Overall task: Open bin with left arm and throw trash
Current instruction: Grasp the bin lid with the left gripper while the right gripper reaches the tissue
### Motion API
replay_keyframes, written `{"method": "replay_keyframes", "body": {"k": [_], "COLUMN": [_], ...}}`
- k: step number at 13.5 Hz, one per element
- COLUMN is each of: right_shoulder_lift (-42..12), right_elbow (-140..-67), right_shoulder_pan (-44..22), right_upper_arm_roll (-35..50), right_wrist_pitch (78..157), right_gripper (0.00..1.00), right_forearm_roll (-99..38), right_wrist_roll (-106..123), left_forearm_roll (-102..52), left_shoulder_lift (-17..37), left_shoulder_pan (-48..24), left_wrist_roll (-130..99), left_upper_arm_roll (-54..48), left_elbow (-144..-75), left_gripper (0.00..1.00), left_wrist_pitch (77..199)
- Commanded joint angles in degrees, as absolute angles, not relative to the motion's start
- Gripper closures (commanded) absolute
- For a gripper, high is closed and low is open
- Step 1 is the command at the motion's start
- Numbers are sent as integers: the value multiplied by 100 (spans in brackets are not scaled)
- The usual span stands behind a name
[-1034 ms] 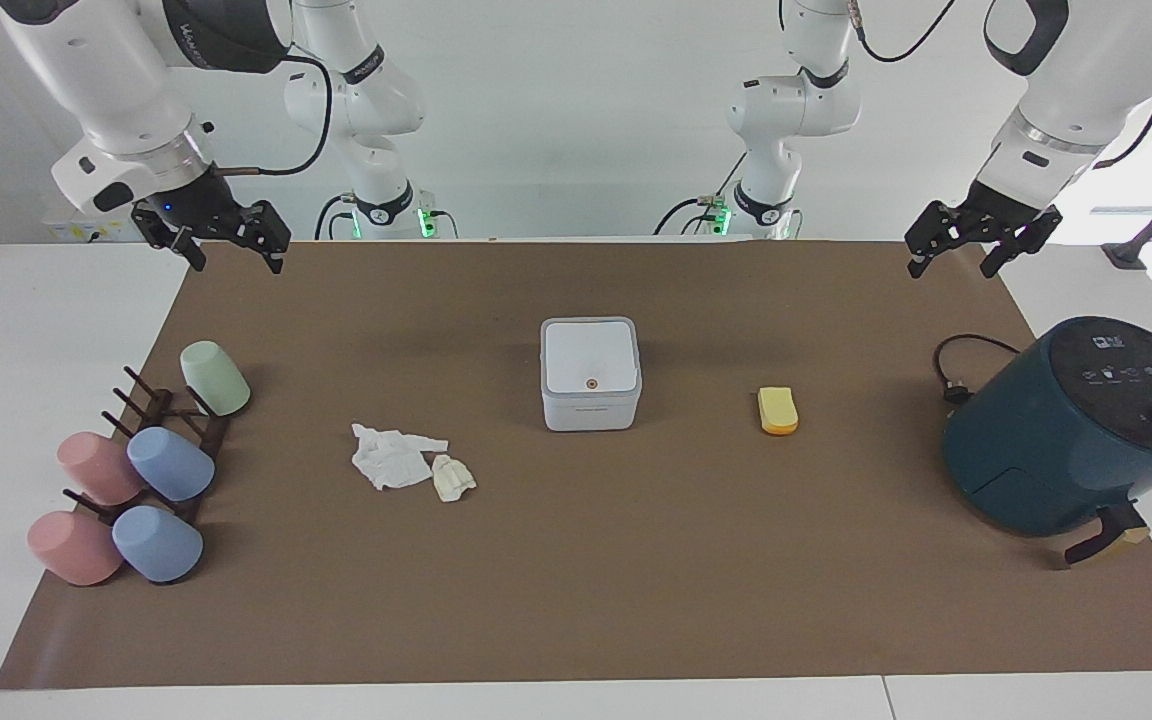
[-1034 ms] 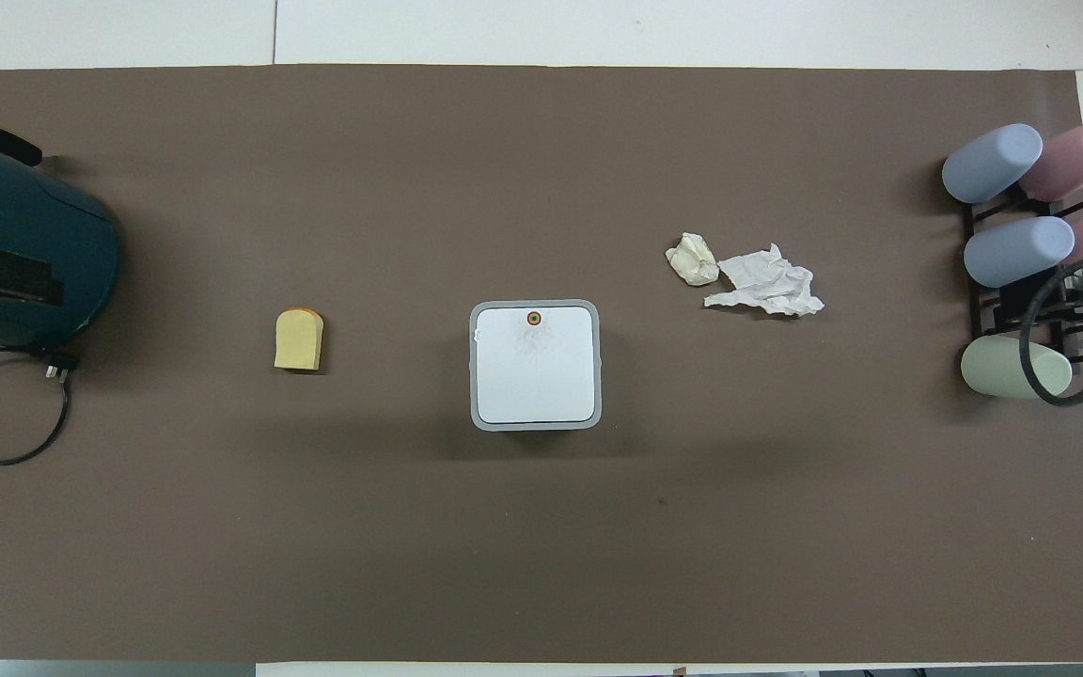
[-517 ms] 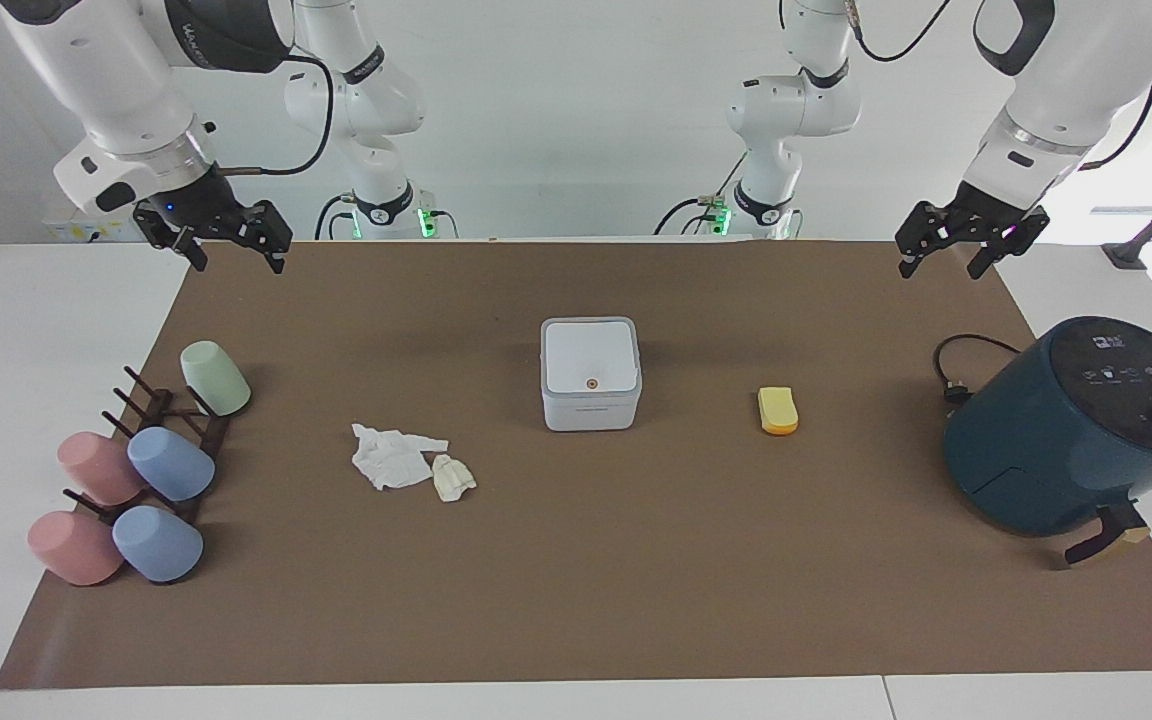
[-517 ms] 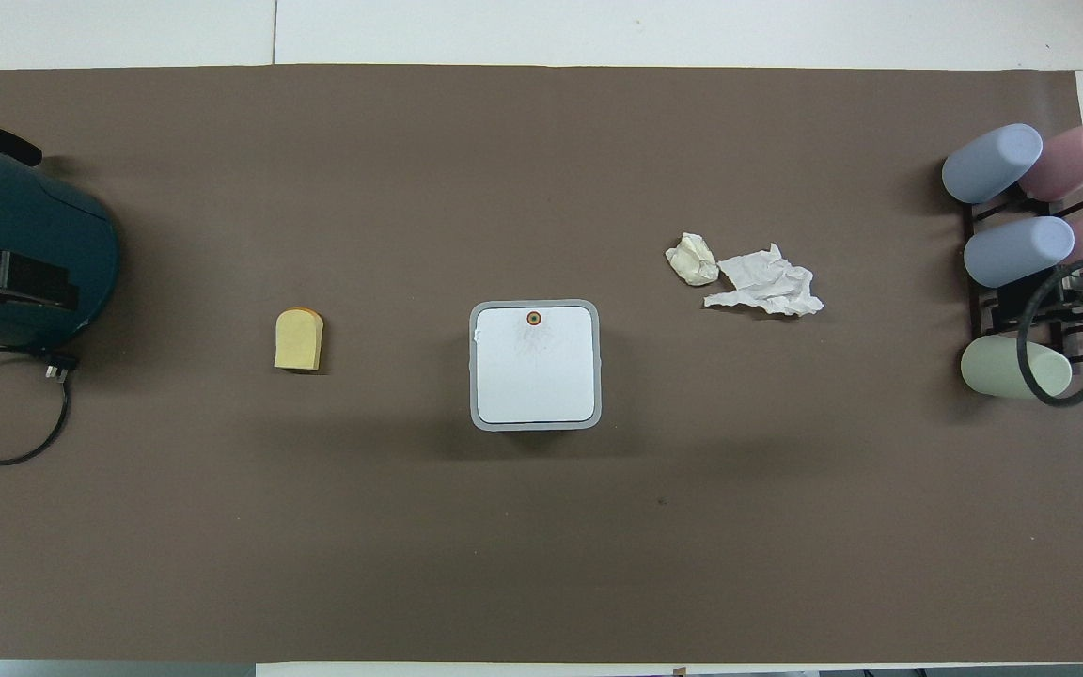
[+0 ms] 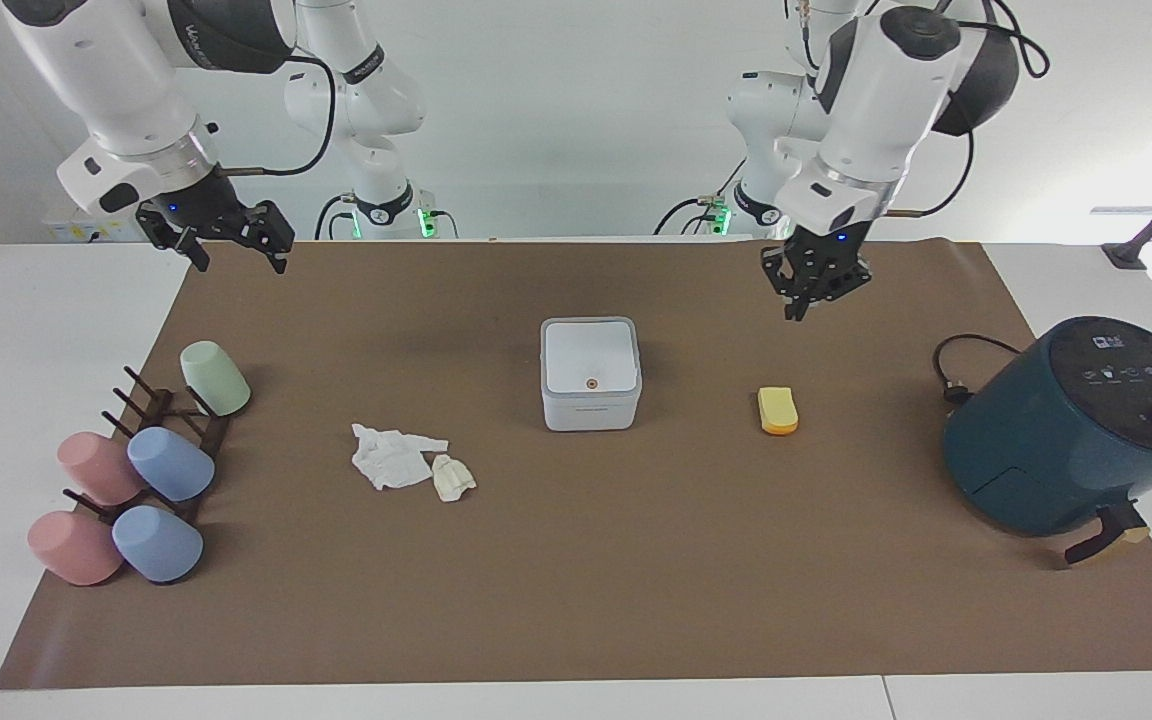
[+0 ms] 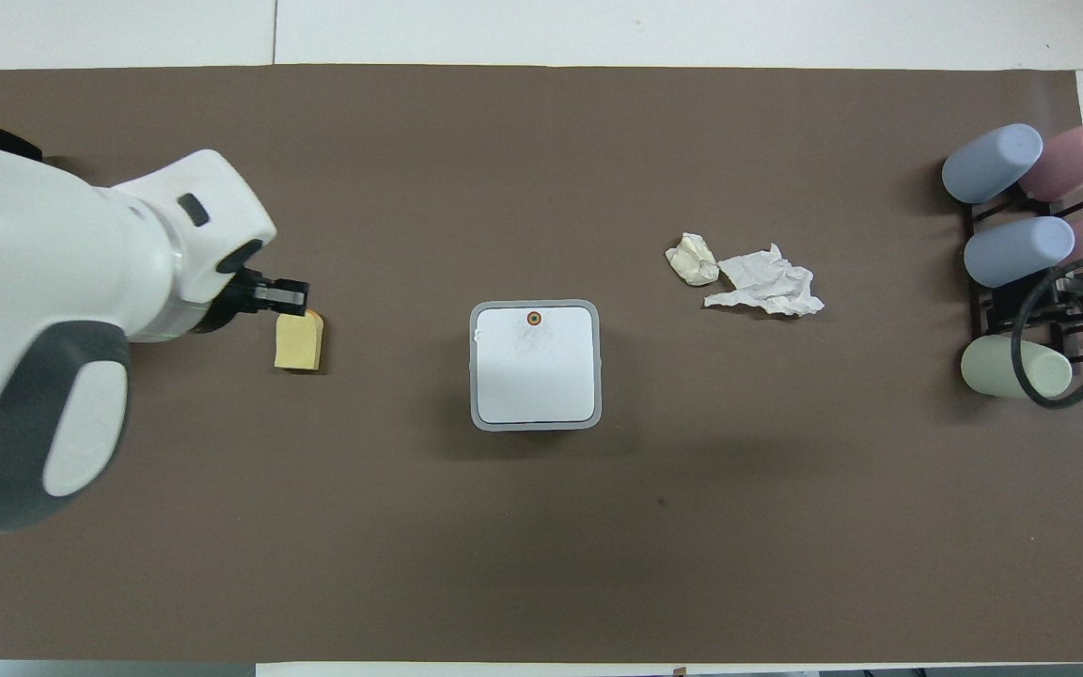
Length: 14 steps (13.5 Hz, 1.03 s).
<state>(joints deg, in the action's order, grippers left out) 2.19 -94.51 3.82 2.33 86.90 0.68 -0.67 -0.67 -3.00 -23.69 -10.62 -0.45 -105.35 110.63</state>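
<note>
1. Two white robot arms hang over the desk, which is covered by a brown mat.
2. The left tool is up in the air roughly over the yellow-orange block, with its fingertips pressed together and nothing between them.
3. In the overhead view that left tool covers the edge of the block, but the facing view shows it well above the mat and touching nothing.
4. The right tool waits in the air near the cup rack at the right arm's end, jaws spread wide and empty.
5. The bin stands near the middle of the mat, its white lid down flat, the small orange button on the lid's edge farther from the robots.
6. The yellow-orange block lies beside the bin, toward the left arm's end of the desk.
7. The white paper tissue lies crumpled toward the right arm's end, farther from the robots than the bin, and the cream paper wad sits just beside it.
8. The dark teal air fryer stands at the left arm's end with its cable looped beside it.
9. Five pastel cups lie on a dark rack at the right arm's end.
</note>
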Motion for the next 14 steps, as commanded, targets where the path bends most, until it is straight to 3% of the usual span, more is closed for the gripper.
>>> {"method": "replay_keyframes", "body": {"k": [1,3,7,10,14], "right_shoulder_lift": [465,493,-305,-886,-1282], "right_elbow": [-10183,-10747,-10767,-10828,-11215], "right_shoulder_pan": [256,-68,-307,-737,-941], "right_upper_arm_roll": [229,229,237,237,246], "right_wrist_pitch": [9628,10675,11599,12618,13727], "right_gripper": [0,0,0,0,0], "right_forearm_roll": [-394,-448,-474,-879,-1272], "right_wrist_roll": [79,53,140,185,368], "left_forearm_roll": [44,-43,-62,-62,-62], "left_shoulder_lift": [-98,332,992,1256,1310], "left_shoulder_pan": [-2969,-3365,-3945,-4112,-4122], "left_wrist_roll": [-2026,-2765,-3138,-3138,-3059], "left_upper_arm_roll": [26,18,18,26,26], "left_elbow": [-10758,-10775,-10767,-10775,-10942], "left_gripper": [100,100,100,100,100], "left_wrist_pitch": [11670,12502,13576,13824,13808]}}
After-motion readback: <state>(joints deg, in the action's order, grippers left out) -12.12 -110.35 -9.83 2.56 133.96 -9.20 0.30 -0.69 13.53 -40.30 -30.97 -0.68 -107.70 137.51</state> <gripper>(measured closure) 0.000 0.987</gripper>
